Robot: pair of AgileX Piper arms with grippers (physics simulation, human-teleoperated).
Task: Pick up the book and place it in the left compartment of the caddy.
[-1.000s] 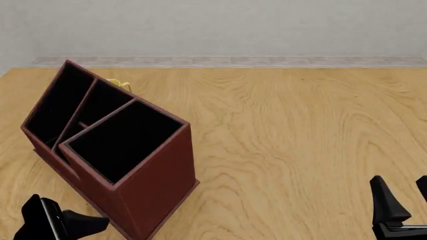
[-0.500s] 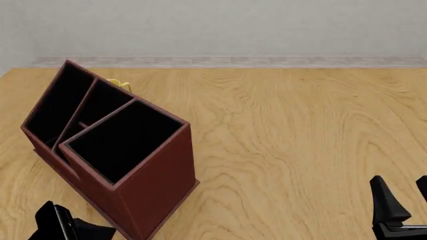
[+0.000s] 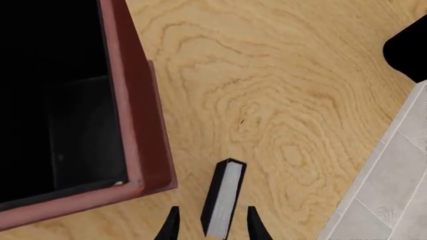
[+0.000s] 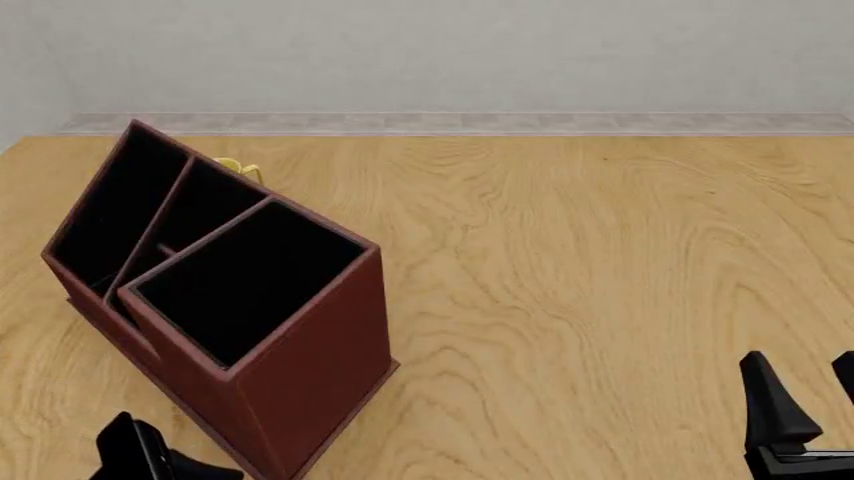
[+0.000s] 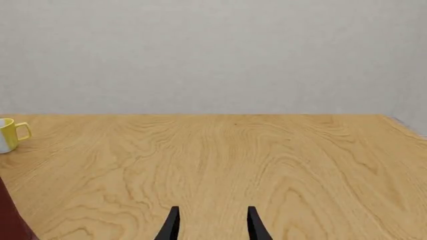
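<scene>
Here the wooden tabletop [image 4: 574,290] fills most of the front view, running back to a pale grey wall [image 4: 441,55]. Toward its left edge stands the caddy [image 4: 220,310], a tall reddish-brown box with a black inside, set at an angle to the edges. Its big square bin faces the near edge, and two narrow slots lie behind it; the left compartment [image 4: 114,205] is the outermost slot, nearest the far left corner, and only black lining shows in it.

The left gripper [image 3: 212,227] sits at the near left corner of the tabletop, just beside the caddy's near end. In its wrist view the two dark fingers stand narrowly apart on either side of the book [image 3: 223,197], close to both covers; whether they actually press it I cannot tell. The book is a thin dark-covered slab with a pale page edge turned to the camera, outside the caddy and close to the wall of the square bin.

The right gripper [image 5: 212,224] is by the near right corner, jaws apart with bare wood between them.

A small yellow mug [image 5: 10,134] stands beyond the caddy, near the far left corner.
</scene>
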